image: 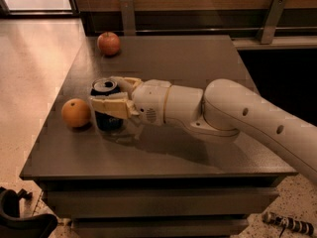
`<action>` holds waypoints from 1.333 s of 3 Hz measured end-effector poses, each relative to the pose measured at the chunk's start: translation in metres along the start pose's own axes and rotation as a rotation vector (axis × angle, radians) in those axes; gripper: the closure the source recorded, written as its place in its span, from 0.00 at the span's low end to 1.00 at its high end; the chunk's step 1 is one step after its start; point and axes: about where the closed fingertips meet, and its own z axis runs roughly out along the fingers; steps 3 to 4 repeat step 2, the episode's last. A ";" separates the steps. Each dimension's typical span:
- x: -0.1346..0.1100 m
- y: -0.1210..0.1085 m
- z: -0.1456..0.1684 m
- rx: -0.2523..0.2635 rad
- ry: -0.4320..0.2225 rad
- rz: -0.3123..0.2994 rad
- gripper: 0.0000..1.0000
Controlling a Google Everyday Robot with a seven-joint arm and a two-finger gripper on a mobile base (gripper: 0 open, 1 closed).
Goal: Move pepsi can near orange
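Across most of the view stands a dark square table (pixel 198 58), and over its right part a thick white arm (pixel 247 115) reaches to the left. At the end of the arm, the gripper (pixel 105 94) is over the front left part of the table. Its two pale fingers (pixel 111 106) are open around the pepsi can (pixel 105 86), one in front and one behind. The can is upright, with its silver top visible. I cannot tell if its bottom touches the table. Just beside the can, on its left, lies the orange (pixel 76 113). A red apple (pixel 109 43) sits well apart, near the far left corner.
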 end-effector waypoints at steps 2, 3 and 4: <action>-0.001 0.003 0.003 -0.006 0.001 -0.003 0.00; -0.001 0.003 0.003 -0.006 0.001 -0.003 0.00; -0.001 0.003 0.003 -0.006 0.001 -0.003 0.00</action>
